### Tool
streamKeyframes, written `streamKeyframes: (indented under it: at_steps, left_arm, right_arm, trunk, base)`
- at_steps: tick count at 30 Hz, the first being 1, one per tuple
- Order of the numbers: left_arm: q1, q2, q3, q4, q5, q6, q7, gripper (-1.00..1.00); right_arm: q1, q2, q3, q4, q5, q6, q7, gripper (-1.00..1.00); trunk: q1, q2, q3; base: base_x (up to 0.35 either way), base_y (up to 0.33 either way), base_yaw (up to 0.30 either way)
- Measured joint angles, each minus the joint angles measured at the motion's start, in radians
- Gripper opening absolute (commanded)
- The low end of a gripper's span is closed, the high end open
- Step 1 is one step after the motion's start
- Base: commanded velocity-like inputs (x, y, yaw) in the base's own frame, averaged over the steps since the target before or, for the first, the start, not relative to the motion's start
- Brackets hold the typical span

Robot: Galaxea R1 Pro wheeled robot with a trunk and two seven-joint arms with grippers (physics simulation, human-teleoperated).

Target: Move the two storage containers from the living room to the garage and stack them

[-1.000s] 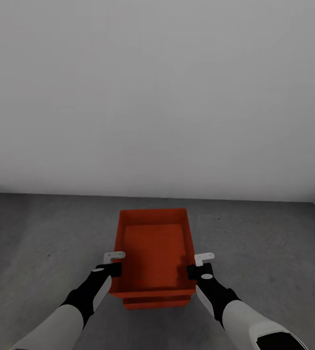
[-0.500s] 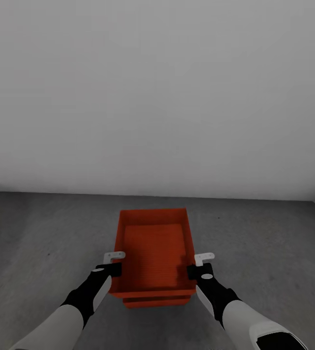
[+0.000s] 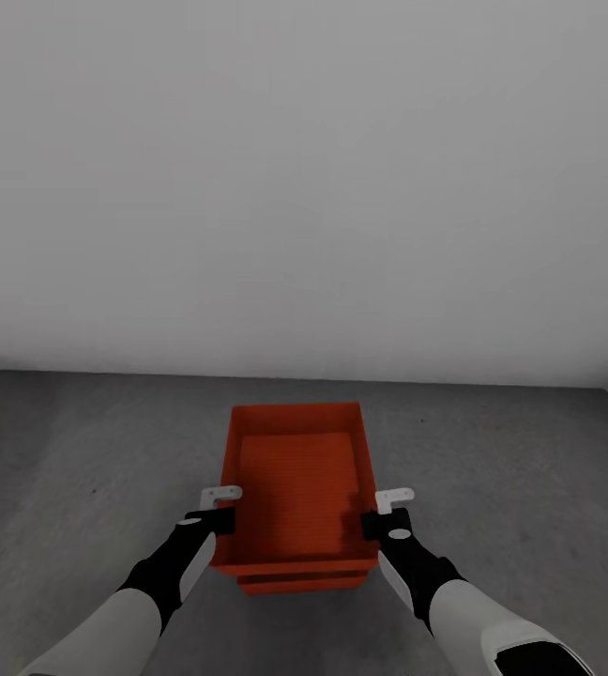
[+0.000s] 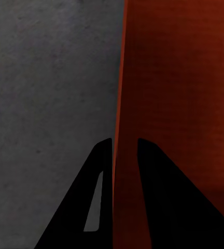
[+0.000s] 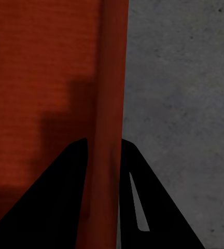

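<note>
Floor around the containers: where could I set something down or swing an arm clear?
Bare concrete floor spreads left of the left gripper, right of the right gripper, and between the top container and the wall. Crowded: both side walls, straddled by fingers.

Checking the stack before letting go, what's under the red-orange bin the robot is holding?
A second red-orange open-top bin sits beneath the held red-orange open-top bin, on the dark grey concrete floor. Only its near edge shows; the rest is covered.
</note>
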Motion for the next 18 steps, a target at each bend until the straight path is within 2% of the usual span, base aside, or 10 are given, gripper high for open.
streamKeyframes:
  at_steps: [18]
  left_arm:
    - [0.0, 0.001, -0.001, 0.001, 0.002, 0.0, -0.001, -1.0]
  right_arm:
    - [0.0, 0.0, 0.0, 0.0, -0.001, 0.0, 0.0, -1.0]
  trunk:
    - [0.065, -0.119, -0.053]
  base:
    - [0.0, 0.0, 0.0]
